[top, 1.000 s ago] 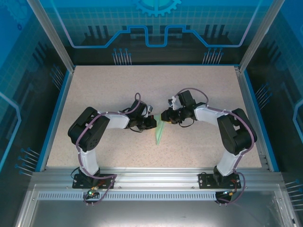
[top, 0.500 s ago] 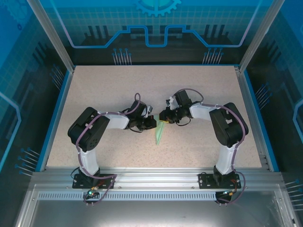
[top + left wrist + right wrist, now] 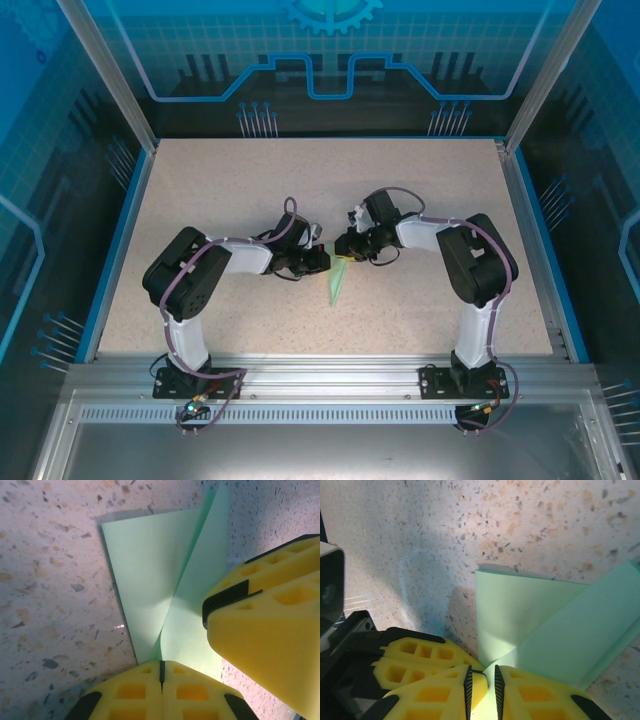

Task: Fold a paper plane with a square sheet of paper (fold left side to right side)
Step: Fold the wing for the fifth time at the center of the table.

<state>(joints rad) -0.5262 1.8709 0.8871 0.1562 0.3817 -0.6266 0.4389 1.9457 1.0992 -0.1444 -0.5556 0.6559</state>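
Late fold in hand, by judgement: one flap of the paper (image 3: 150, 575) being turned over along the centre crease. Lies on the tabletop (image 3: 50, 555) directly between the two sets of jaws, narrowed to a slim pointed shape when viewed from above. Divides at the crease into a panel flat on the tabletop, on the side away from the right jaws, and a flap rising towards the right jaws.

Left jaws: fully closed, tips set on the narrow end at the convergence of crease and panel edges. Touching the paper there; pinching or merely pressing down, cannot be told. Reads as an anchor for the fold.

Right jaws: nearly closed, with only a thin slit between the pads (image 3: 468, 682) and a sliver of pale green visible in that slit. Taken as having no grip on the raised flap, just beside the left jaws.

Next move, as judged: calls for gripping the raised flap and carrying it across the crease and down onto the flat panel, edges matched, with the left jaws bearing on the narrow end to prevent sliding. Calls then for release and a pressing stroke along the new fold. Demands a light pull, given the risk of tearing or buckling at the held end.
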